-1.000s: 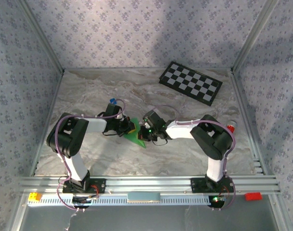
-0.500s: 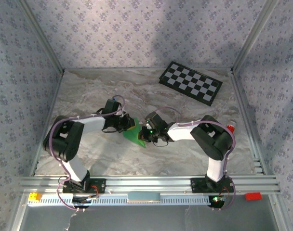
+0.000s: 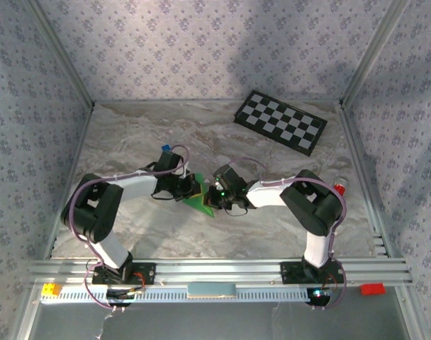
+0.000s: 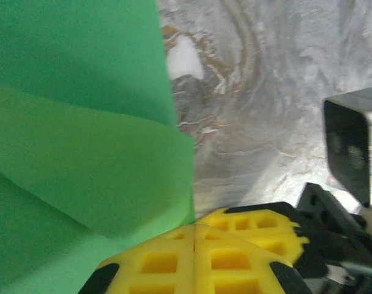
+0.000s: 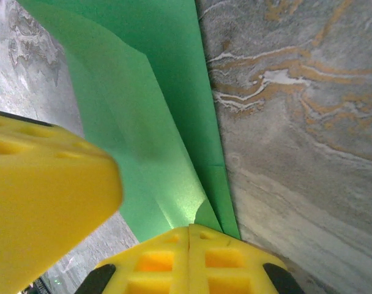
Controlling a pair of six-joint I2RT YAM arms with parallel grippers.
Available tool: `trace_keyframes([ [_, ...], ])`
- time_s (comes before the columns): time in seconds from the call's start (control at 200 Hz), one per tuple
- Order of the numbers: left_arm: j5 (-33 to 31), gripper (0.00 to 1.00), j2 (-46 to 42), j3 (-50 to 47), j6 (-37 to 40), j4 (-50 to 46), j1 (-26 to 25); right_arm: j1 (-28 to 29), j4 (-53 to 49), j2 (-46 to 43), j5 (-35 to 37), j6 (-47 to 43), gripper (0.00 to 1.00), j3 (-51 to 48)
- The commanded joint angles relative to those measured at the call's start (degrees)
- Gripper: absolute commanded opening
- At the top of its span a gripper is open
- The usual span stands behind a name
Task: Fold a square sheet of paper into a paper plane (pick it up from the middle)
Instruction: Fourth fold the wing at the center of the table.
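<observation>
The square sheet of paper [image 3: 204,205] is bright green and folded into a pointed, layered wedge at the table's middle. My left gripper [image 3: 193,187] meets it from the left and my right gripper [image 3: 213,200] from the right. Seen from the left wrist, the creased paper [image 4: 82,122] runs down to the seam of my shut left gripper [image 4: 194,229]. Seen from the right wrist, the paper's [image 5: 155,122] folds converge at the seam of my shut right gripper [image 5: 189,229]. A yellow finger of the left gripper [image 5: 45,184] sits close beside it.
A black-and-white checkerboard [image 3: 280,120] lies at the back right. A tiny blue block [image 3: 166,149] sits just behind the left wrist. A red-topped object [image 3: 341,186] stands near the right wall. Patterned walls close in three sides of the marble table [image 3: 130,134].
The left wrist drew slightly back and left off the paper, then returned to its left edge. The right arm and the paper barely moved.
</observation>
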Motion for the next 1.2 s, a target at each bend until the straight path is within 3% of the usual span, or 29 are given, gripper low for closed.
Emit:
trace_keyframes([
  [0.0, -0.61, 0.04, 2.57, 0.16, 1.57, -1.89, -0.07, -0.31, -6.19, 0.59, 2.59, 0.96, 0.0, -2.43],
  [0.175, -6.16, 0.01, 6.09, 1.04, 2.6, -5.81, 0.0, -0.34, -4.34, -0.79, 2.79, 0.42, 0.0, -3.27],
  [0.46, -6.08, 0.0, 7.11, 0.87, 2.58, -7.05, -0.11, -0.17, -3.4, -4.4, -0.05, -4.82, 0.0, 0.37],
  [0.66, -5.21, 0.0, 6.91, 1.44, 2.38, -6.65, -0.08, 0.17, -1.65, -1.71, -3.02, -5.44, 0.01, 2.74],
  [0.86, -5.11, 0.0, 6.28, 1.66, 2.0, -6.17, -0.1, -0.14, -3.19, 1.59, -0.27, -2.97, 0.0, 0.02],
  [1.199, -6.17, 0.0, 6.0, 3.45, 2.41, -5.34, 3.08, 0.3, -5.56, -0.9, 1.92, -2.38, 0.0, -5.93],
])
